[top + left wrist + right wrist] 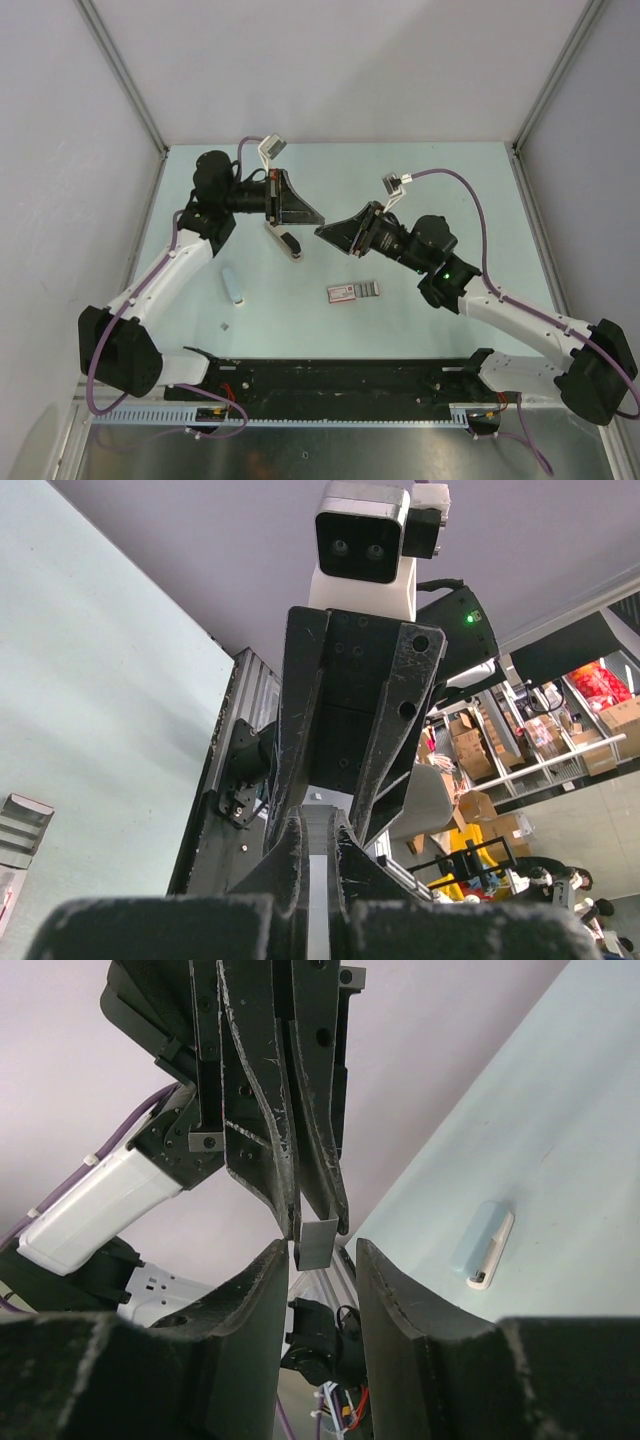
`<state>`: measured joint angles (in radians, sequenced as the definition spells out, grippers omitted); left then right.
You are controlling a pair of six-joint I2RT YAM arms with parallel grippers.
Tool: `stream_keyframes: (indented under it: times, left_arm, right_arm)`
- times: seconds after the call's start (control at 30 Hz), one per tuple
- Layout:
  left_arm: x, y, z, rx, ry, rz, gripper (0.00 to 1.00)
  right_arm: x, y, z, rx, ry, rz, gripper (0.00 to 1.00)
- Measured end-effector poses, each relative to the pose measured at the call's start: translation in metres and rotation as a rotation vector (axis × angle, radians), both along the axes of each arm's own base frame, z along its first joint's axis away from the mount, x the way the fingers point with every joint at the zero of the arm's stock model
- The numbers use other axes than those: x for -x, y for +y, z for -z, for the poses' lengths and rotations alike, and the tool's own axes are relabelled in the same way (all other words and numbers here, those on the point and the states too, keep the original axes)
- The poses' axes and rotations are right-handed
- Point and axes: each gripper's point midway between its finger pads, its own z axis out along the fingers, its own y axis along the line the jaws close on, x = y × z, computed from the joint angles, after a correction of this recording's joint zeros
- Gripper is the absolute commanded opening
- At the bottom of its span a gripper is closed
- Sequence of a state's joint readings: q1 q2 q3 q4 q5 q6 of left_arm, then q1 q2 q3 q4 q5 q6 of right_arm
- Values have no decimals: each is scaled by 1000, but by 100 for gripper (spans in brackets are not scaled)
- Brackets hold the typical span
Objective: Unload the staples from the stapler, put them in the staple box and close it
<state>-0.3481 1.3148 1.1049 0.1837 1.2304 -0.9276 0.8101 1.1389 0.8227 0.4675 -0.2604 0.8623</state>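
Observation:
My left gripper (315, 827) is shut on the staples (320, 900), a thin silvery-grey strip held above the table. In the right wrist view the end of the staples (318, 1243) pokes out of the left fingertips (285, 1200). My right gripper (322, 1257) faces it, open, one finger on each side of that end with a gap on the right side. In the top view the left gripper (316, 218) and the right gripper (324, 231) meet tip to tip mid-table. The stapler (288, 243), black with a white part, lies on the table just below them.
A pale bluish-grey bar (232, 285) lies left of centre, also in the right wrist view (485, 1243). A red-and-white flat box (352, 291) with grey segments lies near the middle. A tiny grey piece (224, 326) sits near the front left. Walls enclose three sides.

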Motion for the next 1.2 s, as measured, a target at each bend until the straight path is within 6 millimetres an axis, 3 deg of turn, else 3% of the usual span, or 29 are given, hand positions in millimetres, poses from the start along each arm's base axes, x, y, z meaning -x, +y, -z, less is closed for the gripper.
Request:
stream_keyframes:
  times: [0.17, 0.53, 0.67, 0.8, 0.87, 1.03, 1.2]
  left_arm:
    - [0, 0, 0, 1, -4, 0, 0]
    - [0, 1, 0, 4, -12, -7, 2]
    - [0, 1, 0, 5, -14, -9, 19]
    - [-1, 1, 0, 5, -21, -18, 57]
    - [-4, 1, 1, 4, -28, -28, 69]
    - [-17, 10, 4, -38, -56, -86, 78]
    - [-47, 23, -1, -155, -215, -240, 77]
  right_arm:
    - [-1, -1, -3, -10, -6, 4, 35]
    - [-1, -1, -5, -27, 1, -2, 18]
    - [-1, -1, -5, -28, 3, -3, 13]
    - [-1, -1, -5, -28, 2, -4, 9]
    - [-1, -1, -3, -19, 6, -3, 9]
    - [-4, -7, 20, 73, 39, 28, 10]
    - [-12, -28, 68, 273, 114, 133, 9]
